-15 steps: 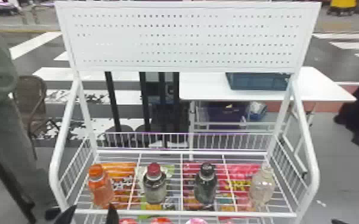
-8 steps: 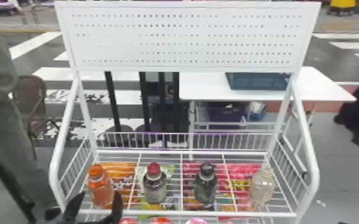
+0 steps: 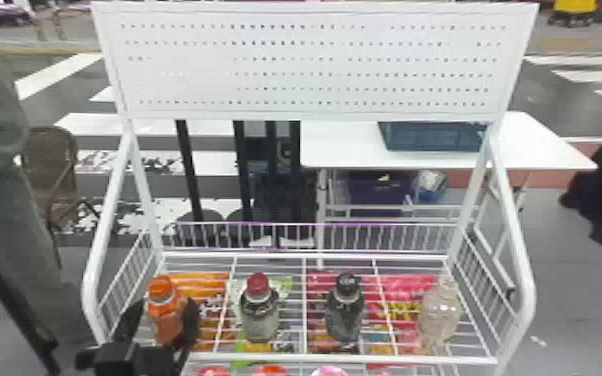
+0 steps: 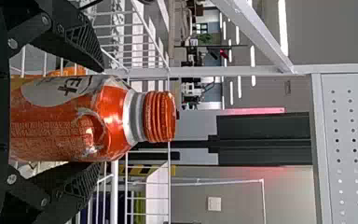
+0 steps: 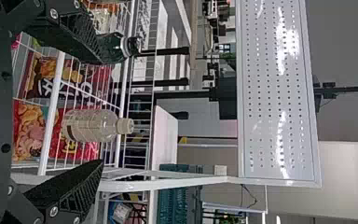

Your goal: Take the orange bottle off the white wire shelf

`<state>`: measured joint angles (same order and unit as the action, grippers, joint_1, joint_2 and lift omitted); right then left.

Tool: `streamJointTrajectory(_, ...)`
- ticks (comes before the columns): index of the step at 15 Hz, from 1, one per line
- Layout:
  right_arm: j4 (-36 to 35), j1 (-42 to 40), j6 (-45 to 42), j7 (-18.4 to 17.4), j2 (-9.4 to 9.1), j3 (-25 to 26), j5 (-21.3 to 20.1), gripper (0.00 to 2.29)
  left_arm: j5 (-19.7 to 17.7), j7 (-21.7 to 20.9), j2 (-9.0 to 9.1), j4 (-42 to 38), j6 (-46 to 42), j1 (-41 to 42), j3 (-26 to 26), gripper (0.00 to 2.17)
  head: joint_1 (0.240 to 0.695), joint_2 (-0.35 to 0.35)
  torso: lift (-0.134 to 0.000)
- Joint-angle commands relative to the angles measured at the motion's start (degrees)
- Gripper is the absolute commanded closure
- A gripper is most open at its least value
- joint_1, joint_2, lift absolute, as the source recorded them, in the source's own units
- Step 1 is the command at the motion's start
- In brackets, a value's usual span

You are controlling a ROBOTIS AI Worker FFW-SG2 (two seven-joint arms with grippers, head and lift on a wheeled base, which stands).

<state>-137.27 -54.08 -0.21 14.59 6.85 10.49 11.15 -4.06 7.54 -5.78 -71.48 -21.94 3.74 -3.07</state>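
Orange bottle [image 3: 166,320]: upright at the left end of the white wire shelf [image 3: 345,359], its orange cap [image 3: 160,287] on top.
Left tool [image 3: 165,314]: at the shelf's left front, one black finger on either side of the orange bottle, spread about as wide as the bottle's body. From the left wrist view, the left tool [image 4: 100,116] looks open around it rather than clamped; whether either finger touches it, I cannot tell.
Right tool [image 5: 103,112]: seen in the right wrist view, fingers wide apart, nothing in its hold.
Red-capped bottle [image 3: 259,315]: standing next along from the orange one, well apart from the left tool.
Black-capped bottle [image 3: 345,317]: upright, right of the red-capped one.
Clear bottle [image 3: 440,315]: upright at the shelf's right end, with a pale cap.
Snack bags [image 3: 202,285]: orange, green and red, showing through the wires beneath the bottles.
Perforated panel [image 3: 365,65]: white, fixed across the top of the rack, above the shelf.
Table [image 3: 345,155]: white, behind the rack, carrying a blue-green crate [image 3: 430,137].
Chair [image 3: 50,155]: brown, behind the rack, off to the left.
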Motion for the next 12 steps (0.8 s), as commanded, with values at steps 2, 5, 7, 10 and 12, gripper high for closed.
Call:
streamJointTrajectory(2, 0.51, 0.47, 0.0, 0.0, 0.0, -0.03, 0.1, 0.15, -0.16, 0.37, 0.06, -0.68, 0.1, 0.92, 0.08, 1.03, 0.499, 0.0, 0.0)
streamJointTrajectory(5, 1.22, 1.08, 0.0, 0.0, 0.09, -0.21, 0.36, 0.15, 0.11, 0.63, 0.06, -5.77, 1.51, 3.73, -0.09, 1.03, 0.499, 0.0, 0.0)
streamJointTrajectory(7, 1.75, 1.26, 0.0, 0.0, 0.09, -0.3, 0.36, 0.15, 0.02, 0.81, -0.02, -12.89, 2.74, 7.95, -0.09, 1.03, 0.499, 0.0, 0.0)
streamJointTrajectory(10, 2.18, 1.79, 0.0, 0.0, 0.35, -0.47, 0.45, 0.15, 1.16, 0.63, -0.82, -27.66, 8.54, 16.22, -0.53, 1.02, 0.499, 0.0, 0.0)
streamJointTrajectory(12, 2.54, 2.14, 0.0, 0.0, 0.35, -0.65, 0.45, 0.15, 2.04, -0.51, -1.34, -38.03, 13.64, 22.81, -0.36, 1.02, 0.499, 0.0, 0.0)
